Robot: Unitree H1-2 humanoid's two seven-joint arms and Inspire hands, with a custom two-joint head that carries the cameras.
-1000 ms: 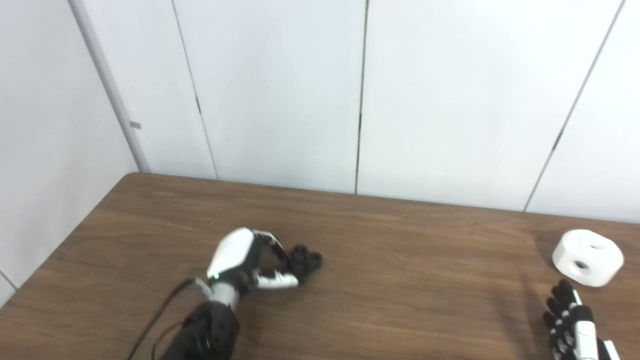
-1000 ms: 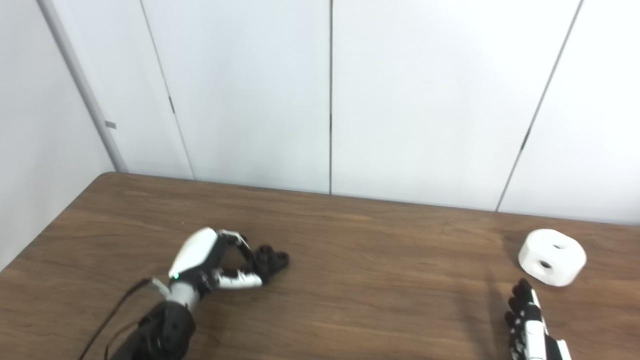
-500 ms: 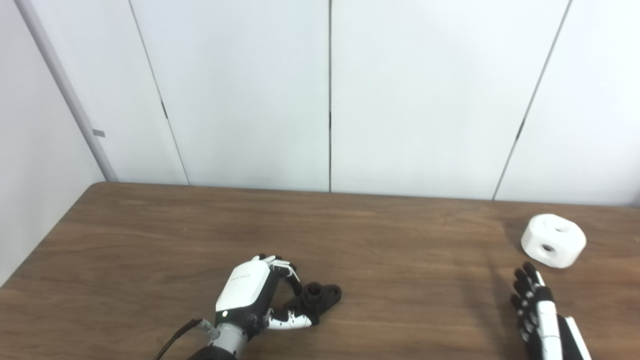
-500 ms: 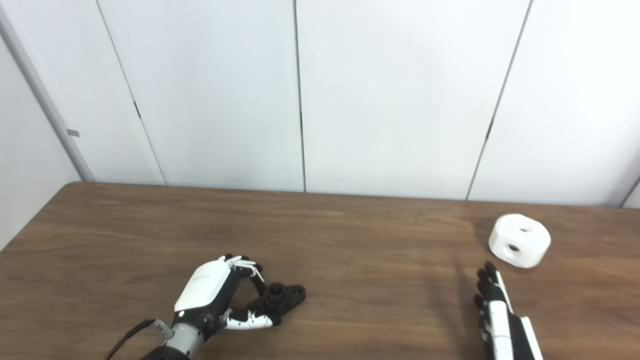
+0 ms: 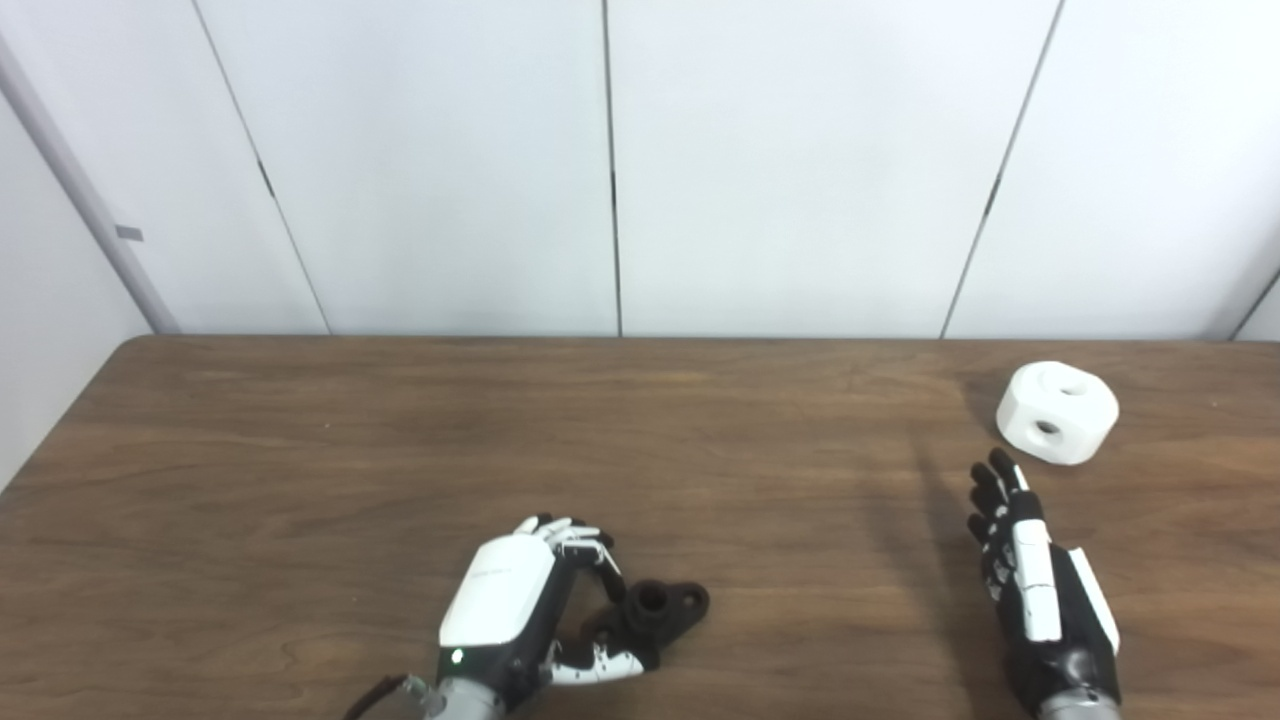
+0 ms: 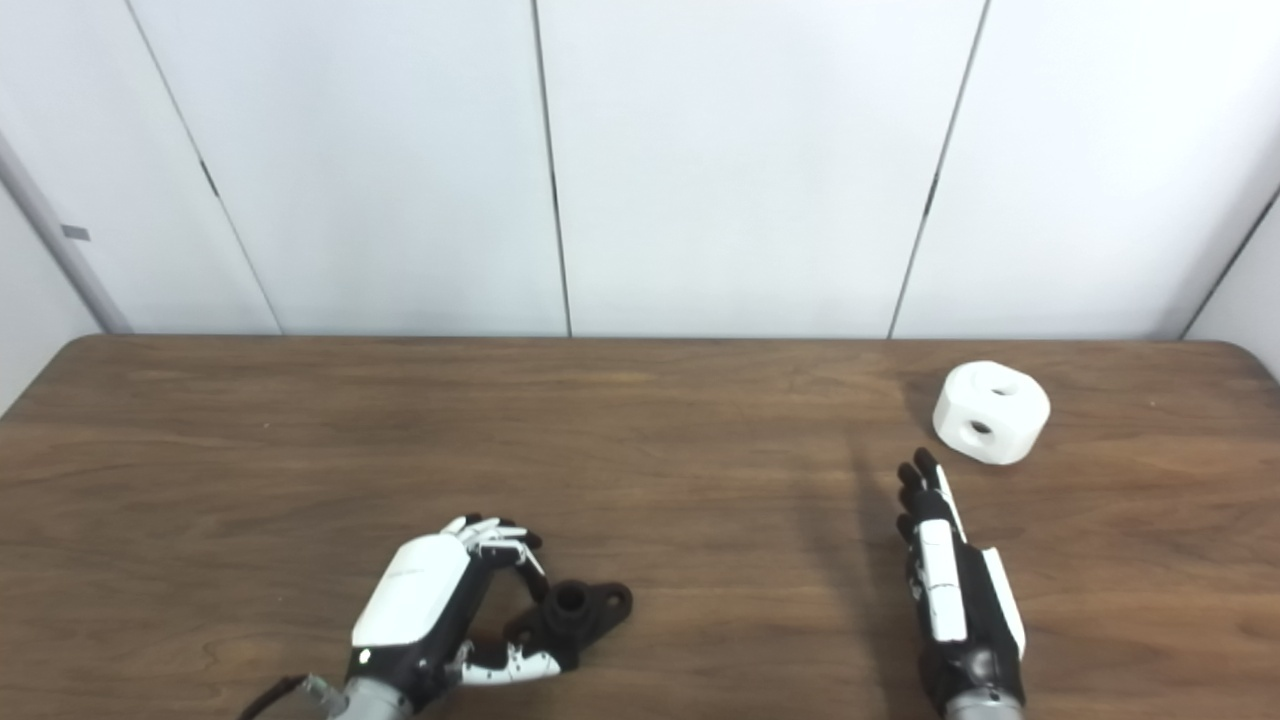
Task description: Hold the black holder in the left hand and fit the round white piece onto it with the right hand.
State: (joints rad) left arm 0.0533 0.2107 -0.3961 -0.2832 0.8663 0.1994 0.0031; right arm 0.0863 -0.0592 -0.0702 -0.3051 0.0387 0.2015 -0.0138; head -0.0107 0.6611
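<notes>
While the left hand (image 5: 520,610) lay low on the wooden table (image 5: 300,440), its fingers (image 5: 570,535) and thumb curled around the near end of the black holder (image 5: 655,610), which rested on the wood. Right hand (image 6: 950,590) was held edge-on above the table with fingers straight, holding nothing, just short of the round white piece (image 6: 990,412). Right eye view alone showed the table's rounded far-right corner. Both forearms were cut off by the bottom edge.

Left robot hand (image 5: 515,610) grips black holder (image 5: 655,612) on table (image 5: 300,450).
</notes>
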